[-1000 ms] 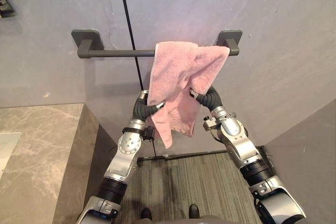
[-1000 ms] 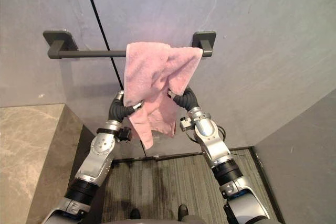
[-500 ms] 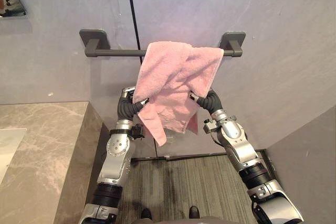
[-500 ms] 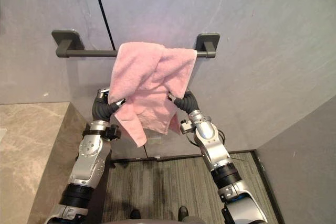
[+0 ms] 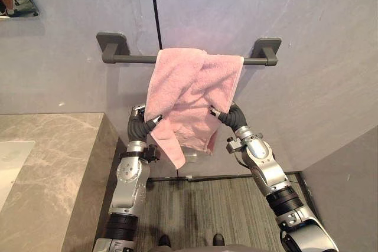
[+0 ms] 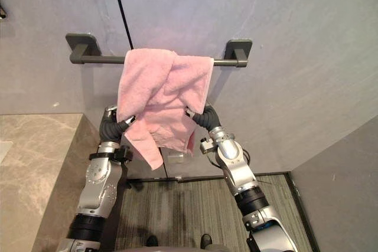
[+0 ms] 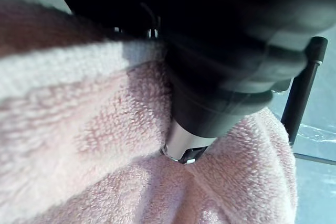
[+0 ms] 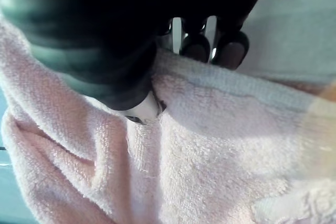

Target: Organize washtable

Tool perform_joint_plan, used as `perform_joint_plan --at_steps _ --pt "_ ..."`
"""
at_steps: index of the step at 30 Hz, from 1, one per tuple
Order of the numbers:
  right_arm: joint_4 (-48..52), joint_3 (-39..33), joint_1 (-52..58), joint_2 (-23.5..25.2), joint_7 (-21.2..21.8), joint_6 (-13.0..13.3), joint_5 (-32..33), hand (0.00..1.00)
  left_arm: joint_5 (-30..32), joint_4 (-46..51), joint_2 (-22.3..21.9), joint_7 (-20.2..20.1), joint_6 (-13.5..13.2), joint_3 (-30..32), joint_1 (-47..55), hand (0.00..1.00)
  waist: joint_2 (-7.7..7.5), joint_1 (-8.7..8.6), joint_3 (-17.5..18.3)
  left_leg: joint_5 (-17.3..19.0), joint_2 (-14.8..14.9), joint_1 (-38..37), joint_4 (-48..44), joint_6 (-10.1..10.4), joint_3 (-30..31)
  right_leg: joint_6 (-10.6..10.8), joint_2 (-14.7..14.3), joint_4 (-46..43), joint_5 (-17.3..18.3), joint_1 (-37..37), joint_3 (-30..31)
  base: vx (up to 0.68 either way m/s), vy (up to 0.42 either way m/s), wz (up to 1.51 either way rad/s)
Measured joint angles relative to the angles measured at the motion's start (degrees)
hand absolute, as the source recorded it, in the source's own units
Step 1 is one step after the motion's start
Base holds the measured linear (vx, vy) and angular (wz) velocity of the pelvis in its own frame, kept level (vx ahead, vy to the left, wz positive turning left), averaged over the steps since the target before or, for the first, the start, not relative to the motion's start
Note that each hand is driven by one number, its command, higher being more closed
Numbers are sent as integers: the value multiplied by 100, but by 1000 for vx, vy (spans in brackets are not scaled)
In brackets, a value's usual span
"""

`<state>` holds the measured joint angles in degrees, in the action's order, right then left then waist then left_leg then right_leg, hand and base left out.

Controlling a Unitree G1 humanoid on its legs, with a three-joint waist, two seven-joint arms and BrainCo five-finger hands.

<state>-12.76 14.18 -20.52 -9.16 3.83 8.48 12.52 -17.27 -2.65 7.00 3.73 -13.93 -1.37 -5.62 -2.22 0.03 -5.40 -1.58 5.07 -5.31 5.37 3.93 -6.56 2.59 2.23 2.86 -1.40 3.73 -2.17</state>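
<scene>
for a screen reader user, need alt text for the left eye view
A pink towel hangs bunched over a dark wall-mounted towel bar, with the left hand and right hand pinching it from either side. A marble counter sits at lower left.

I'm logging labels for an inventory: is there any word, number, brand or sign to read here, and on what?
None: no readable print shows on the pink towel, the towel rail, the grey wall or the stone counter.
</scene>
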Motion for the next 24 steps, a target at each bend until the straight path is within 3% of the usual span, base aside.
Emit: perform_joint_plan --at_steps 2,3,9,13,24 --pt "0 0 7 0 0 0 -26 100 0 -6 -1 -5 0 0 0 100 -1 11 -1 0 0 -5 0 1 28 10 3 -78 63 -12 -27 0 -11 8" --pt "0 0 13 0 0 0 -35 100 0 -11 -2 -7 1 0 0 0 -1 13 -1 1 0 -8 0 1 43 11 4 -91 76 -8 -44 5 -11 9" --pt "-6 -190 19 0 -13 -3 -90 100 -2 -25 -17 12 0 349 5 0 -7 79 -3 1 -2 3 1 2 69 13 6 -92 91 -7 -76 1 -3 2" --pt "-16 -677 21 -79 -208 -6 -88 100 -15 -26 5 181 -6 804 205 0 -11 82 -1 1 -3 2 1 2 67 13 8 -92 90 -5 -76 0 0 0" --pt "-15 -633 21 -187 -243 -10 -88 100 -61 -42 119 127 -1 434 454 0 -123 93 68 1 3 13 0 3 59 9 6 -73 87 -4 -74 0 0 0"
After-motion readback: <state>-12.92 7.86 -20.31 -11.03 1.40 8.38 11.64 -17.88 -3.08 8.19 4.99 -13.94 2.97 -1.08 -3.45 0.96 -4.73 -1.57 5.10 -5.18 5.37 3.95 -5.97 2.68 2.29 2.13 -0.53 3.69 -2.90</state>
